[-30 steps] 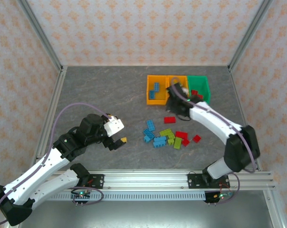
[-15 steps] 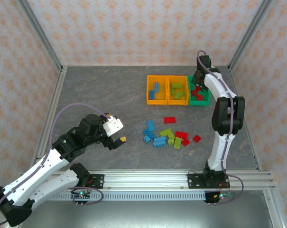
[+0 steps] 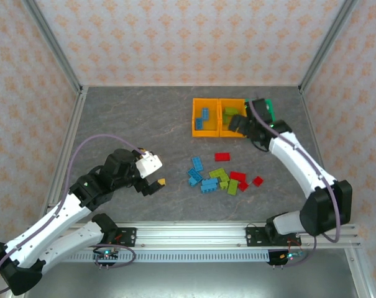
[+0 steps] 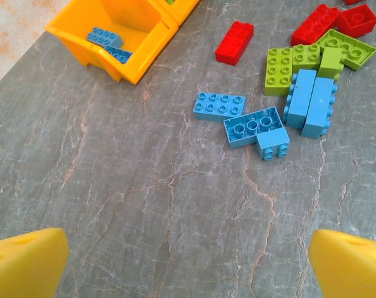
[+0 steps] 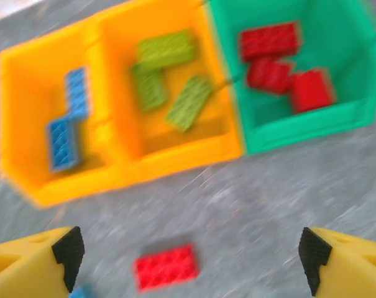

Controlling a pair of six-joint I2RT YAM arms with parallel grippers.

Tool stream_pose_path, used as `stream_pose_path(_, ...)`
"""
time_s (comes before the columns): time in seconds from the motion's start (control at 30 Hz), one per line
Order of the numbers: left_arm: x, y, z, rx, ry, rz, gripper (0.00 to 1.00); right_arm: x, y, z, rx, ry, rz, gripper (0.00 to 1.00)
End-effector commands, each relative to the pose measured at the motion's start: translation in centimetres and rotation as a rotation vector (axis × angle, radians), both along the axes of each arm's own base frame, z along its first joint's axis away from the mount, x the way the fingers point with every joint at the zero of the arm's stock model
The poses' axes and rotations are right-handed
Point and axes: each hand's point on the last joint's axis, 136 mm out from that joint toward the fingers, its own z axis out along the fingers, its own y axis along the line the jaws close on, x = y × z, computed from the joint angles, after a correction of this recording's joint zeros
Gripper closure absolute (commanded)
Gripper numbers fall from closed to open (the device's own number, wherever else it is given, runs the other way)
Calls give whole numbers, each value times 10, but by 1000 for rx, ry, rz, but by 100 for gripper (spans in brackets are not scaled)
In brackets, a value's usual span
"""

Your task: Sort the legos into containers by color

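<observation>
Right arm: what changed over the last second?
The right gripper swung from the middle bin out over the green bin, then drew back to the bins' near side. Its jaws now stand wide and empty. A release seems likely, but no brick is seen dropping. The left gripper, open, and the loose legos stayed put.

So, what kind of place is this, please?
Probably a robot test cell, not a home: aluminium frame posts, patterned backdrop panels, and a mounting rail along the near edge of the grey table.
</observation>
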Motion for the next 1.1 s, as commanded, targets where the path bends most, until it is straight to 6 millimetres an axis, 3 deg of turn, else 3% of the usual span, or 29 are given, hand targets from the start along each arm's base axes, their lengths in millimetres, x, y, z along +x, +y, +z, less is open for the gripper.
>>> stream_pose_path(0.0,1,5,-3,19,-1,16,0,-21,24,-46,-60,117,103,1)
stream_pose_path(0.1,1,5,-2,16,-5,14,0,-31,36,-86,-126,256,181,1)
stream_pose_path(0.23,0,5,-3,17,2,15,0,-32,49,-125,-179,372,263,1)
stream_pose_path(0.43,1,9,-2,21,-14,28,0,-26,63,-157,-155,419,297,1)
stream_pose_path(0.57,1,8,-2,20,-12,25,0,-25,64,-172,-153,453,286,16)
stream_pose_path(0.8,0,8,-2,18,-10,22,0,-19,64,-175,-159,437,264,24)
stream_pose_path(0.93,0,8,-2,19,-11,24,0,-18,64,-172,-154,428,250,39)
stream_pose_path(1.07,0,8,-2,18,-12,24,0,-21,57,-156,-139,374,209,44)
